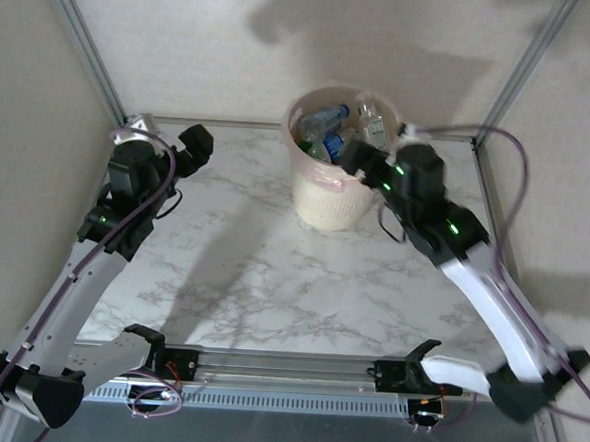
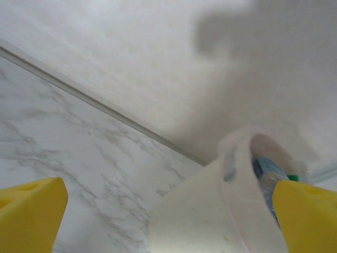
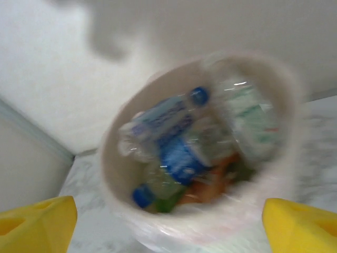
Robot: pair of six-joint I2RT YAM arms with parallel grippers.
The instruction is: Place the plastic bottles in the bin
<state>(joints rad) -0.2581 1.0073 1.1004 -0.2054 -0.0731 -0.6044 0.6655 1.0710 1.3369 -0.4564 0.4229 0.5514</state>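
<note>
Over the bin (image 1: 326,205) at the desk's (image 1: 272,270) far edge, right end effector (image 3: 168,225) gapes empty; left end effector (image 2: 168,213) gapes empty to the bin's left; bottles' (image 3: 171,124) labels blurred.

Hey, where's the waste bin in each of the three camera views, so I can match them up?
Top external: the bin stands at the back centre of the marble table.
Left wrist: lower right, seen from the side, cut by the bottom edge.
Right wrist: centre, seen looking down into its mouth.
Shared landmark: the blue-labelled bottle lying inside it.
</note>
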